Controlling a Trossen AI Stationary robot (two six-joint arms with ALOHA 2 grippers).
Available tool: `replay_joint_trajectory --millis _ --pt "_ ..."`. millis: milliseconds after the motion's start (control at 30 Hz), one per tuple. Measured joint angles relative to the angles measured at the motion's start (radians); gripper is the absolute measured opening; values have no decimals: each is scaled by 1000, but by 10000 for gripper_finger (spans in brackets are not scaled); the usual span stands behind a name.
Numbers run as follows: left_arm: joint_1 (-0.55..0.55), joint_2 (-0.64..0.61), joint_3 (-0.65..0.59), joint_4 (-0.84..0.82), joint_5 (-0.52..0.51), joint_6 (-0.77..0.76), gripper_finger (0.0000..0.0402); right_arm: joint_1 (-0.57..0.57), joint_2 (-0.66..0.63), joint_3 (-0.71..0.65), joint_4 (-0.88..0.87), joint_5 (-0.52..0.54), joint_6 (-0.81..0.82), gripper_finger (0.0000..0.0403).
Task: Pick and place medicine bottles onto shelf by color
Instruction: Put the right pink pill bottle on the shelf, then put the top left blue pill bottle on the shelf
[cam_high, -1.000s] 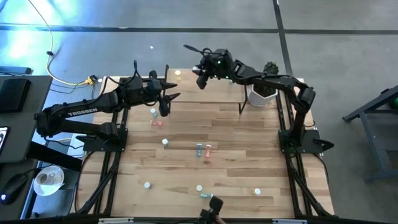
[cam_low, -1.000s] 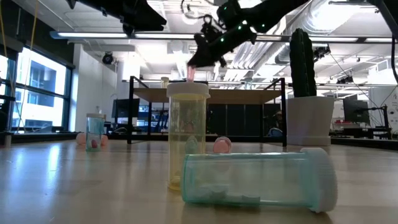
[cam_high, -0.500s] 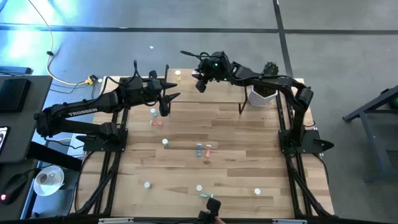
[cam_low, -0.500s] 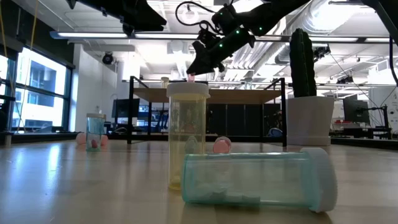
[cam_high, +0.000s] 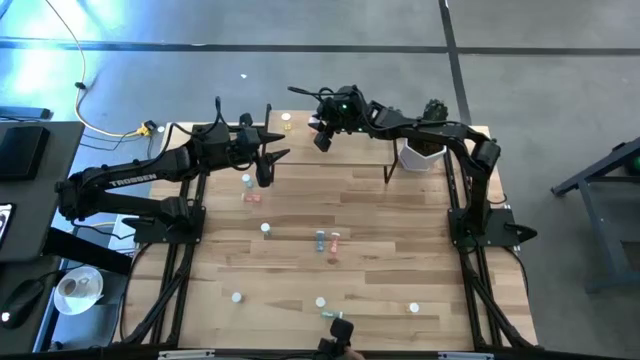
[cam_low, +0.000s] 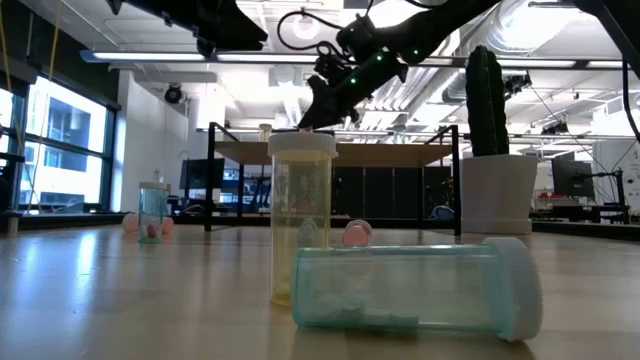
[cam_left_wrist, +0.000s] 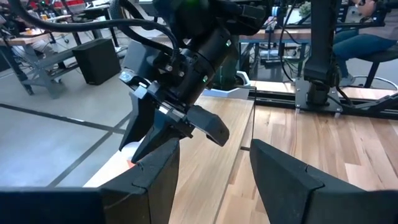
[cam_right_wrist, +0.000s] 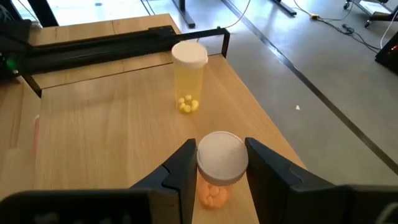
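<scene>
Wooden tabletop (cam_high: 380, 230) fills my overhead view, with plenty of bare planks in the middle and right for moving. The shelf (cam_high: 352, 131) sits at the far edge, and my right gripper (cam_high: 322, 135) hangs over its left end, near the far-left corner, arm stretched leftward from its base on the right. A yellow bottle (cam_high: 286, 119) stands on that far-left part of the shelf. My left gripper (cam_high: 266, 160) waits over the far-left planks, arm reaching in from the left. Other bottles lie scattered: a pair (cam_high: 327, 241) mid-table, several white-capped ones (cam_high: 237, 297) along the near edge.

From table height, a yellow bottle (cam_low: 301, 215) stands upright close to the camera, a green bottle (cam_low: 415, 288) lying on its side just in front of it. The right gripper (cam_low: 318, 112) points down and to the left above the shelf (cam_low: 330, 152); the cactus pot (cam_low: 497, 195) stands to the right.

Through the left wrist camera, my own fingers (cam_left_wrist: 155, 171) stand well apart with nothing between them.

Through the right wrist camera, the fingers (cam_right_wrist: 180, 168) are closed snugly on an orange-pink bottle (cam_right_wrist: 220, 167), upright, just over the shelf's corner edge; the yellow bottle (cam_right_wrist: 188, 77) stands farther along.
</scene>
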Motion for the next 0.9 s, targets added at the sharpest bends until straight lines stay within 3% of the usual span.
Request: replay_joint_trajectory --millis 367,700,900 --pt "0 0 0 -4 0 0 186 0 1 0 1 4 0 109" --pt "0 0 0 -3 0 0 186 0 1 0 0 9 -3 174" --pt "0 0 0 -7 0 0 186 0 -29 0 3 9 -3 185"
